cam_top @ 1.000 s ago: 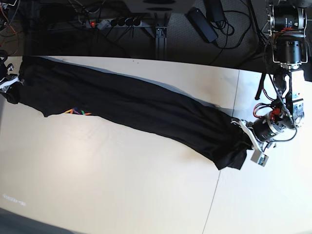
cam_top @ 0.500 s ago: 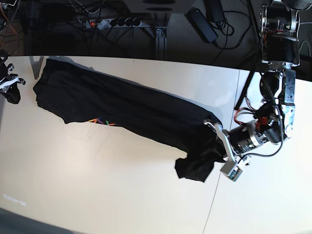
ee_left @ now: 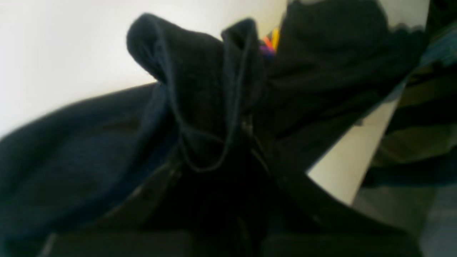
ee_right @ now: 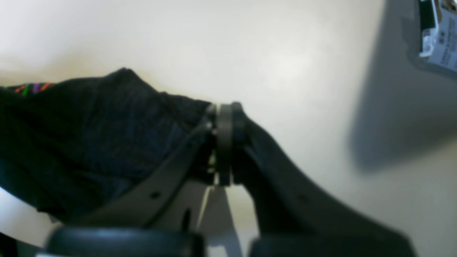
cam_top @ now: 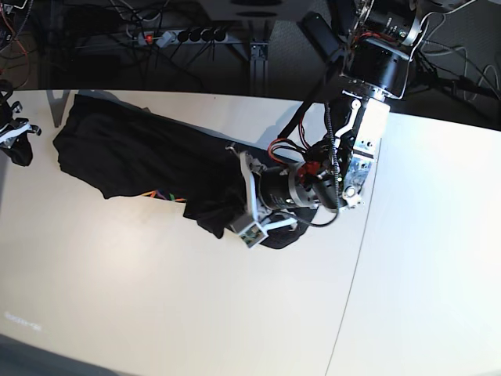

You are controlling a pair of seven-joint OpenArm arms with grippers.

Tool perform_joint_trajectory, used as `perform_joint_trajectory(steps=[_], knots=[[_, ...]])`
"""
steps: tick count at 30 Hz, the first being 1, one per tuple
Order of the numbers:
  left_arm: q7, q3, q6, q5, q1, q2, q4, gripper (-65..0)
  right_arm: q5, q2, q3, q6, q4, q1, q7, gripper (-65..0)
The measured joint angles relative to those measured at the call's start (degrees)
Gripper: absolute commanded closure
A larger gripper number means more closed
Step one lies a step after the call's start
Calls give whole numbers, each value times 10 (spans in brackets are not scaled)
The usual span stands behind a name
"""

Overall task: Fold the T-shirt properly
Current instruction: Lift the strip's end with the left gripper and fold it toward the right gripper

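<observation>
A large pale table (cam_top: 156, 298) seen from above carries a black T-shirt (cam_top: 141, 160), bunched into a long band that runs from the far left corner diagonally toward the middle of the table. A thin streak of its rainbow neck band (cam_top: 160, 195) shows along the near edge of the cloth. The left gripper (cam_top: 235, 192), on the arm that reaches in from the upper right of the overhead view, sits at the inner end of the band with its jaws nearly closed on a thick bunch of the shirt; the left wrist camera shows black fabric gathered and puckered between them, hem stitching looping over the top. The rest of the shirt stretches away from this gripper toward the far left, so the garment's long axis runs straight out from the grip. The right gripper (ee_right: 223, 142) sits at the far left edge of the table, just beside the shirt's outer end. Its jaws are fully closed and, in its own wrist view, appear to hold nothing, with the cloth lying below and to one side of them. The left arm is plainly the one controlling the shirt; the right is nearer the free end and seems best placed to take it.
</observation>
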Motion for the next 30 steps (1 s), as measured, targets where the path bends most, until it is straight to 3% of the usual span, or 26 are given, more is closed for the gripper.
perform_joint_trajectory(steps=[1,4,5,6,10,15,19,21,23,30], knots=[[0,7,0,0,0,3,-4,0,0,0,0,0,0,0,0,0],[-2,31,0,-1,0,8,-5,-284,1,0,0,0,0,0,0,0],[-3,39,1,-3,0,8,-5,-355,1,0,0,0,0,0,0,0],[-5,47,0,-5,0,8,-5,-385,6,0,0,0,0,0,0,0],[-21,83,1,-33,3,8,-5,-387,18,0,0,0,0,0,0,0],[-22,102,0,-31,3,36,-5,-387,17,0,0,0,0,0,0,-3],[-19,71,0,-30,3,34,-2,-386,8,0,8,0,0,0,-5,-296],[-17,40,0,-30,3,33,0,-386,9,0,14,0,0,0,-8,-402],[-7,8,0,-30,3,33,1,-386,12,2,15,0,-5,-6,-15,-437],[11,-89,0,-29,3,29,1,-386,87,-2,15,0,-76,-37,-39,-437]])
